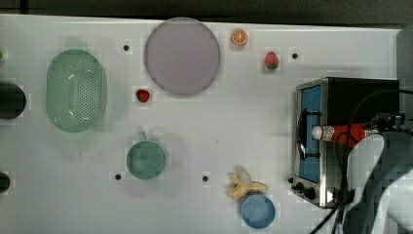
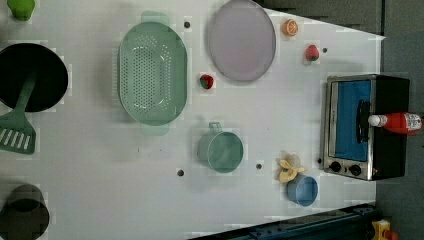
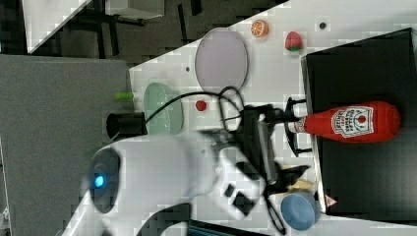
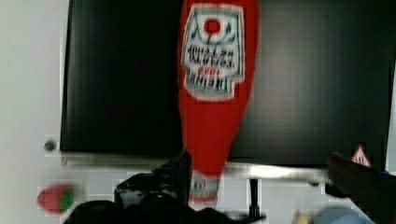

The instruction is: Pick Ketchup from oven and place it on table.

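The ketchup [image 3: 351, 121] lies flat on its side on the black roof of the oven [image 3: 364, 167], not inside it. In the right view it sits at the middle right of the frame, its white cap reaching past the front edge of the oven, over the door handle. I think it lies this way so that its slim neck is easy to reach from above and from the front.

The gripper [image 4: 261, 172] hangs well above the bottle. Its two dark fingers stand spread wide, one at each side of the neck in the wrist view, and nothing is between them that they press; the bottle is not held yet. In my judgement the wide spread leaves room to come down around the bottle without pushing it.

In the top view the bottle is at the right of the frame, partly under the white arm [image 1: 375, 185]. The white table [image 1: 204, 126] has much bare space left of the oven, between the grey plate [image 1: 182, 55] at the upper middle and the green cup [image 1: 146, 159] lower down. The banana [image 1: 242, 185] and the blue bowl [image 1: 258, 211] lie close before the oven, so a place farther left looks safer for putting the bottle down
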{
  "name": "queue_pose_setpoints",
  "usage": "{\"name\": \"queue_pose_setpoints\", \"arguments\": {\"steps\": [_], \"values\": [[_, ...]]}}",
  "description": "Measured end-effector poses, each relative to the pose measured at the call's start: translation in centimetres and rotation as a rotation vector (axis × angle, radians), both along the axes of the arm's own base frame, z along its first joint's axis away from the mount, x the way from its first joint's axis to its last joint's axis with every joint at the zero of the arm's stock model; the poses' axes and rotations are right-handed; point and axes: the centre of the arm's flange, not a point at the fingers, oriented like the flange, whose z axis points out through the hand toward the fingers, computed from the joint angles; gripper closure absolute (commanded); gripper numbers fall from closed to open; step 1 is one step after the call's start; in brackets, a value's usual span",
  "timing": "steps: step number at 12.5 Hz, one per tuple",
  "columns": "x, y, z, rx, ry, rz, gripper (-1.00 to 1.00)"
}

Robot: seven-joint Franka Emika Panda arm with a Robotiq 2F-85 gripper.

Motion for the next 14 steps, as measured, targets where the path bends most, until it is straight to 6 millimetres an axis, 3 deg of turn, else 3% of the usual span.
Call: {"name": "queue_pose_setpoints", "arguments": {"steps": [4, 7, 9, 13, 14], "values": [[2.7, -3.0, -4.2, -0.09, 0.01, -0.025, -1.0], [3.3, -2.7, -7.9, 0.007, 0.006, -0.092, -1.0], [3.4, -2.6, -8.4, 0.018, -0.021, -0.108, -1.0], [2.1, -4.8, -8.5, -0.017, -0.045, -0.148, -1.0], [2.0, -5.1, -8.7, -0.024, -0.048, -0.154, -0.92]]}}
